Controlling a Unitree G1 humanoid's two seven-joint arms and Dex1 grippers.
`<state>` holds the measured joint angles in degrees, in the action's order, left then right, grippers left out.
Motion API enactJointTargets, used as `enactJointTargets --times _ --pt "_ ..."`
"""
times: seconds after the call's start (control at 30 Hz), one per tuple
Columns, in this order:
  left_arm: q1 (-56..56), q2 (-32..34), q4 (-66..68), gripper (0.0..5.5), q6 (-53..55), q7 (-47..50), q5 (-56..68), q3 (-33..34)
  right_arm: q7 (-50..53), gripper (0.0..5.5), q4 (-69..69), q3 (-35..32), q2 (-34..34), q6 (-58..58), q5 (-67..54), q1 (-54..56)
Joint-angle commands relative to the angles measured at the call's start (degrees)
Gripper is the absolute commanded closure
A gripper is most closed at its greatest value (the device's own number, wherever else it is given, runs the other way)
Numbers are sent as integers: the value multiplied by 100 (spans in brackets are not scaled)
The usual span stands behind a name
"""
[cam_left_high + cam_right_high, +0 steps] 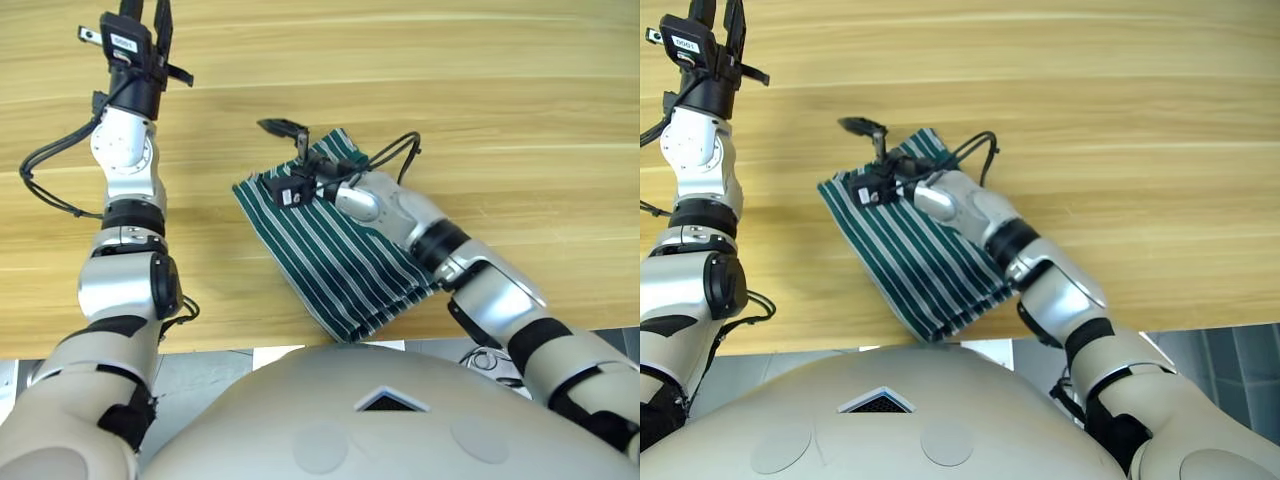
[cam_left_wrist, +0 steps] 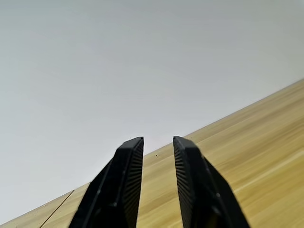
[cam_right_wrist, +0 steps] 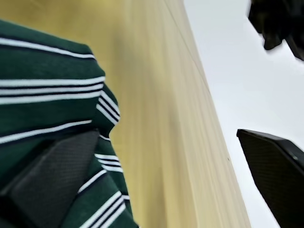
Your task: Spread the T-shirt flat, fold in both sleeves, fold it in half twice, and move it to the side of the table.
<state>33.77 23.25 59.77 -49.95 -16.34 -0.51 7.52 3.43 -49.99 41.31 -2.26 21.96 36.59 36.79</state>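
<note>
Folded striped T-shirt (image 1: 330, 260) lies mid-frame, long axis upper left to lower right; right gripper (image 1: 292, 150), fingers spread wide, sits on its upper-left end; left gripper (image 1: 145, 12), slightly parted and empty, hangs far upper left.

Bare table (image 1: 500, 90) stretches far and right of the T-shirt (image 1: 330, 262). The left gripper (image 1: 147, 10) and its arm block the left side.
</note>
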Motion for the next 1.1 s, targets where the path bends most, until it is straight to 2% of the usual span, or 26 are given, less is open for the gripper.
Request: enactJointTargets --times 0.03,0.17,0.3,0.37,0.43,0.5,0.57,0.6,0.7,0.73,0.8,0.9,0.97,1.03,1.1 --pt "-129 -68 -130 435 -79 124 -209 -167 920 12 -2121 -849 251 -1438 -449 456" --pt "-224 -125 -265 435 -190 134 -196 -194 1213 12 -2426 -1137 439 -1425 -606 718" --pt "-331 -161 -388 435 -262 162 -238 -265 1256 12 -2354 -1417 454 -751 -781 860" --pt "-486 -150 -578 435 -356 -181 -121 -376 913 12 -2042 -1714 354 61 -1128 810" --pt "-763 -88 -968 435 -410 -860 222 -545 148 12 -1428 -2063 137 985 -1737 599" --pt "-1302 217 -1826 435 -314 -1925 708 -946 -1300 12 406 -2263 -404 1444 -2885 -136" --pt "-1793 559 -2666 435 -71 -2754 1090 -1276 -2410 12 2358 -2152 -1058 1235 -3650 -954" --pt "-2142 852 -3182 435 135 -3200 1264 -1480 -2900 12 3477 -1967 -1641 1079 -3835 -1472" --pt "-3158 1940 -4523 384 526 -4199 1334 -1950 -4136 10 6197 -1724 -3954 1235 -3930 -3334" --pt "-3454 2298 -4915 370 628 -4395 1292 -1967 -4406 10 6640 -1875 -4720 1482 -3804 -4027" --pt "-3935 2802 -5491 333 765 -4576 1142 -1873 -4663 10 7054 -2349 -5670 1791 -3558 -5141" --pt "-4608 3198 -6098 286 916 -4645 835 -1725 -4765 10 7456 -3036 -6248 1831 -3358 -6281" --pt "-4933 3329 -6526 255 1120 -4654 604 -1762 -4820 10 7666 -3218 -6427 1728 -3118 -6846" --pt "-5058 3342 -6821 223 1286 -4628 343 -1866 -4819 10 7738 -3249 -6379 1516 -2794 -7136" --pt "-5121 3306 -6943 223 1365 -4591 85 -2007 -4778 10 7627 -3152 -6160 1270 -2331 -7103"
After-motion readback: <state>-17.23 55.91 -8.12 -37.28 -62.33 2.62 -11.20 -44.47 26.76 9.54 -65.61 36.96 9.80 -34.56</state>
